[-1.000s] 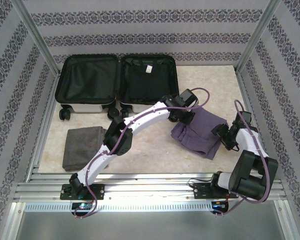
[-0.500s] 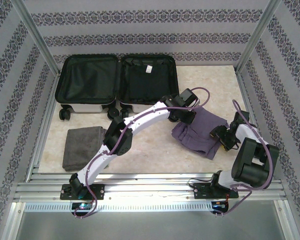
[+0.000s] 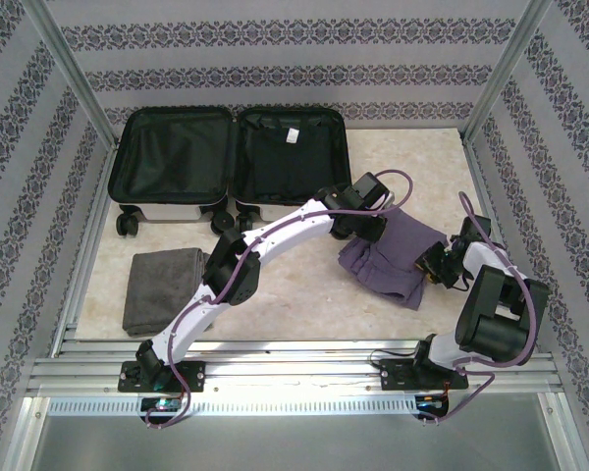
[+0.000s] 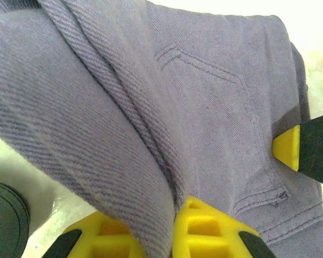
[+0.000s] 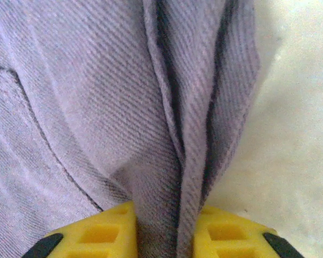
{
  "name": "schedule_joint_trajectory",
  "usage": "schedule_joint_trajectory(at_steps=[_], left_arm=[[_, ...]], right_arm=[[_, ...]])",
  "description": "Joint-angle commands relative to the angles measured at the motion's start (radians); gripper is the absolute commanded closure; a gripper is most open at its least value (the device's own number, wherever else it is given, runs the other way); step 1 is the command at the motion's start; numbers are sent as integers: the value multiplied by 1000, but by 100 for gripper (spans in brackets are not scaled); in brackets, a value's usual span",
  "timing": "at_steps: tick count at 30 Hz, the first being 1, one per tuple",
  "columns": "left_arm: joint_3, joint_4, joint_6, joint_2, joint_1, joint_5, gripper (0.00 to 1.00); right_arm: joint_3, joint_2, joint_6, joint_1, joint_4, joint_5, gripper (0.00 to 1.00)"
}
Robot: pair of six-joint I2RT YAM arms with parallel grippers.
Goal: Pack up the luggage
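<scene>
The luggage [image 3: 172,157] lay wide open at the far left of the counter [image 3: 304,294], both halves flat with the black lining facing up and its wheels towards the near side. Right of centre lay the purple trousers [image 3: 398,250], rumpled on the counter and well apart from the luggage. The left arm reached across from the near left, and the left pincer [image 3: 363,235] was clamped on a fold at the trousers' far-left edge; in the left wrist view the cloth was squeezed between its yellow pads [image 4: 210,231]. The right pincer [image 3: 432,267] gripped the trousers' right edge, and the right wrist view showed a ridge of cloth pinched between its pads [image 5: 105,228]. A folded grey towel [image 3: 162,285] sat on the near left of the counter.
</scene>
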Motion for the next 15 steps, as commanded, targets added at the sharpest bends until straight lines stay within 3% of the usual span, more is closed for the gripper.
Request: schedule_joint_trajectory(at_steps=[1, 4, 15], left_arm=[[27, 93, -20, -11, 11, 23, 100], [28, 107, -24, -11, 11, 29, 100], [133, 26, -80, -27, 58, 31, 100]], right_arm=[[2, -11, -21, 6, -6, -26, 86], [12, -30, -30, 7, -22, -43, 99], [45, -188, -34, 28, -56, -91, 100]])
